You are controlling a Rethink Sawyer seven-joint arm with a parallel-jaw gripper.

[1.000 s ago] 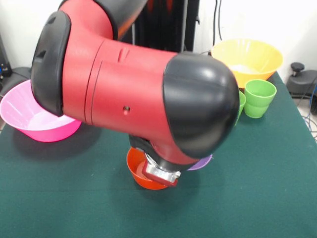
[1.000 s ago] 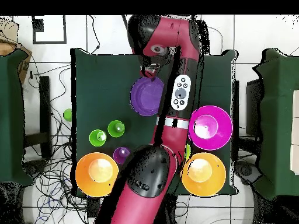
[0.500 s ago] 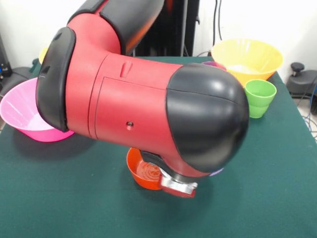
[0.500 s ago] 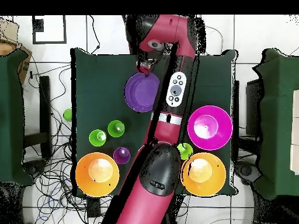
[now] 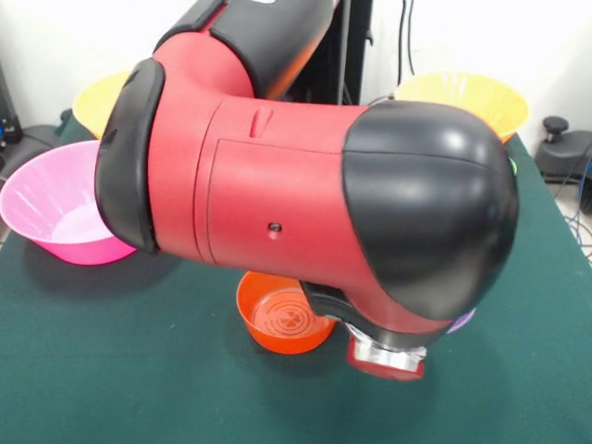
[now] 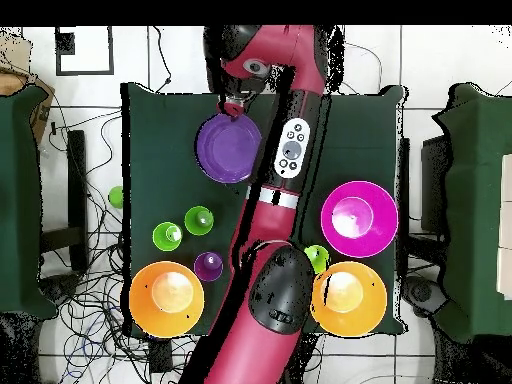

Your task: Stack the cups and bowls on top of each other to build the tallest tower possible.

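My gripper [image 6: 236,108] is at the far rim of the medium purple bowl [image 6: 228,148] and is shut on it. In the front view only a purple sliver [image 5: 460,321] of that bowl shows behind my arm, above the gripper [image 5: 387,361]. The small orange bowl [image 5: 282,319] stands alone on the cloth, just left of the gripper. Two green cups [image 6: 198,220] [image 6: 166,237], a purple cup [image 6: 208,266] and a yellow-green cup [image 6: 318,257] stand apart. No tower shows.
A big pink bowl [image 6: 358,215] and two orange-yellow bowls [image 6: 166,297] [image 6: 347,297] sit near the robot's side. A small green round thing [image 6: 116,196] lies at the table's left edge. My arm [image 5: 305,203] hides much of the front view.
The gripper and the purple bowl have moved together, rightward in the front view and away from the small orange bowl, which now shows whole.
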